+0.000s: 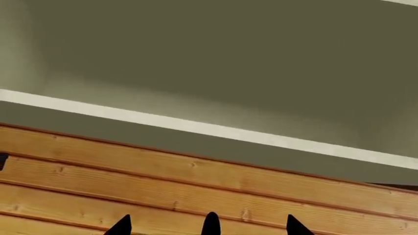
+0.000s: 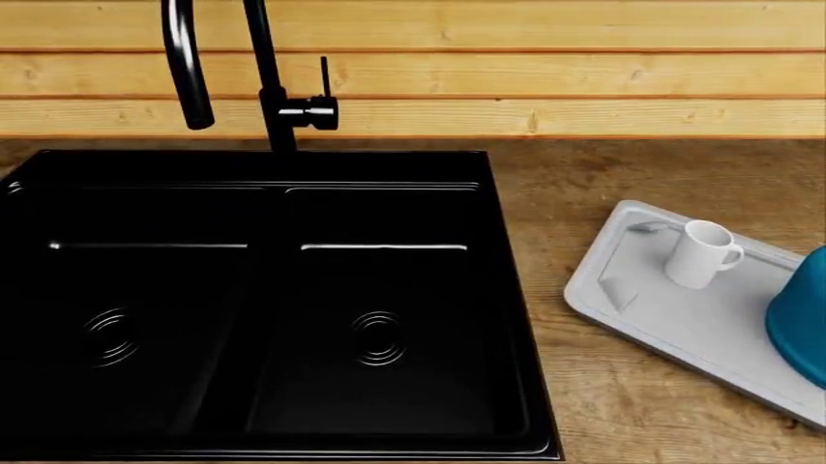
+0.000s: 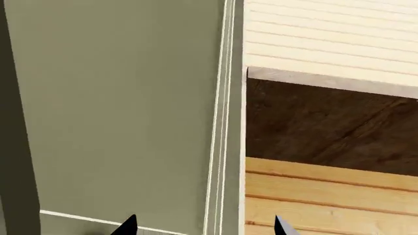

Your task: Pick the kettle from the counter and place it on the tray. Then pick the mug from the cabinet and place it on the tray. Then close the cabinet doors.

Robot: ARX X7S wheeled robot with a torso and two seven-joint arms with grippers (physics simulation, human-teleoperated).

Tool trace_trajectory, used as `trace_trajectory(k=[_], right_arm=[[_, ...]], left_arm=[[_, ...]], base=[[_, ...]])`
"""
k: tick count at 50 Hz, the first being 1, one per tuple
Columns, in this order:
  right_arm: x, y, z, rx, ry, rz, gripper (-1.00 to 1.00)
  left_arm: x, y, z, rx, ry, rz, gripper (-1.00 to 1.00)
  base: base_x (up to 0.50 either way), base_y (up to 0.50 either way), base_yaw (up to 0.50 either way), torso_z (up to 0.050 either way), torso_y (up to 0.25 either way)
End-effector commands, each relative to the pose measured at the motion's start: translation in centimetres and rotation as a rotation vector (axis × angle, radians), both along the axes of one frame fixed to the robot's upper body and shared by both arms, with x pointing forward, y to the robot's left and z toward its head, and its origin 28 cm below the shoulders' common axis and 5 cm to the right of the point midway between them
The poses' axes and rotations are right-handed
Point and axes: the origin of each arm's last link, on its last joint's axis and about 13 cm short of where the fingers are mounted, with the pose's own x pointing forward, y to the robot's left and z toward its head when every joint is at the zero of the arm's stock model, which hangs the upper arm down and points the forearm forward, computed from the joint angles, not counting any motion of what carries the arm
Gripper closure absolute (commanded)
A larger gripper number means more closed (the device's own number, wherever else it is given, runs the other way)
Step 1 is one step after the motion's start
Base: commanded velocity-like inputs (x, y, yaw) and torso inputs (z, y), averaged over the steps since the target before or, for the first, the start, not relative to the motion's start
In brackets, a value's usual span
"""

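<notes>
In the head view the light grey tray [image 2: 671, 333] lies on the wooden counter [image 2: 620, 184] at the right. The white mug [image 2: 703, 253] stands upright on it. The teal-blue kettle [image 2: 800, 314] stands on the tray's right part, cut off by the picture's edge, with its handle out of view. Neither gripper shows in the head view. My left gripper [image 1: 209, 227] is open and empty, facing an olive cabinet panel [image 1: 216, 58] above the plank wall. My right gripper [image 3: 203, 227] is open and empty, close to an olive cabinet door [image 3: 117, 107]. The door's white-lined edge lies between the tips.
A black double sink [image 2: 271, 309] with a tall black faucet [image 2: 265, 77] fills the left and middle of the counter. A wood-plank wall [image 2: 516, 68] runs behind. In the right wrist view a dark wooden panel [image 3: 326, 127] shows beside the door.
</notes>
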Motion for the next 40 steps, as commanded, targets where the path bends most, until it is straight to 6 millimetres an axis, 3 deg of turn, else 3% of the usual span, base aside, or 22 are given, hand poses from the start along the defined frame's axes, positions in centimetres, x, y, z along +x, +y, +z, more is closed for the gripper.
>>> trace_trajectory(k=[1,17,40], right_arm=[[2.5,3.3,-0.3,-0.037,0.052,0.174,-1.0],[6.6,5.6,-1.3,0.026,0.191,0.405,-1.0],[10.5,8.1,-2.6,0.079,0.296,0.673,-1.0]], left_arm=[[-0.1,0.3,-0.2,-0.003,0.001,0.006,-1.0],[-0.1,0.5,-0.3,0.001,-0.002,0.009,-1.0],[0.1,0.6,-0.1,-0.007,0.0,0.0,-1.0]], base=[[0.0,0.0,0.0,0.0,0.0],[0.0,0.0,0.0,0.001,0.0],[0.0,0.0,0.0,0.0,0.0]])
